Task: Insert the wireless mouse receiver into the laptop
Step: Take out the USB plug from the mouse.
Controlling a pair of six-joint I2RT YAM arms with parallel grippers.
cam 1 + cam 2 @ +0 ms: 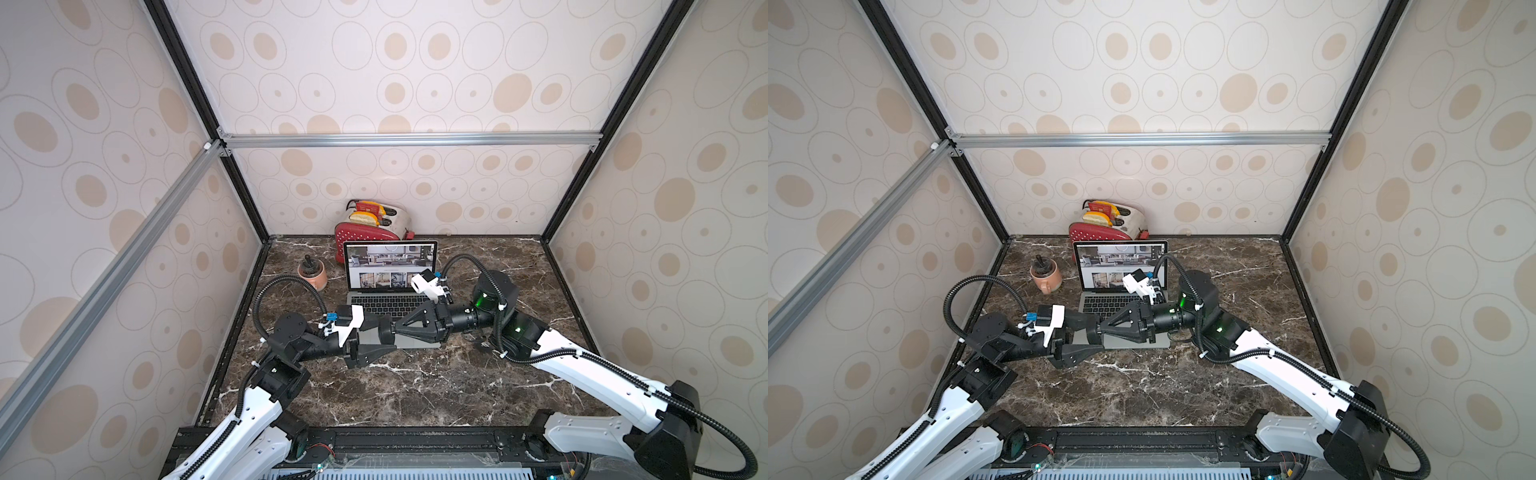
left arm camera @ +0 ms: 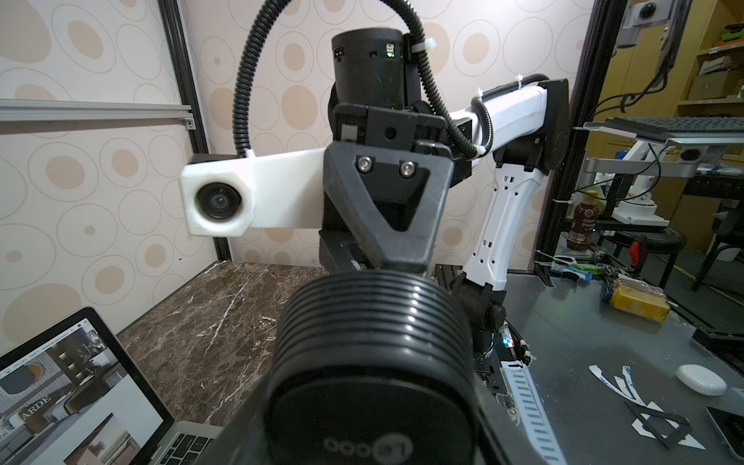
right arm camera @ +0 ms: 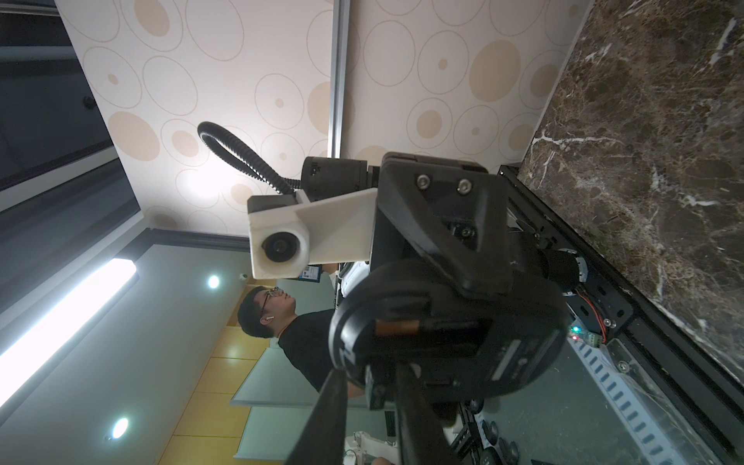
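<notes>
Laptop [image 1: 382, 266] lies under left fingers [image 2: 237, 439] clamping a black mouse [image 2: 370, 342]; right fingers [image 3: 326, 418] reach its underside, closure unclear.

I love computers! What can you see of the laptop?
The laptop is slim, silver-grey, seemingly metal, with black keys and a black-framed screen. It is open, its screen lit with a white page of room photos. It lies flat on the dark marble table, before a red toaster. The left arm and right arm meet above its front half, hiding much of it.
</notes>
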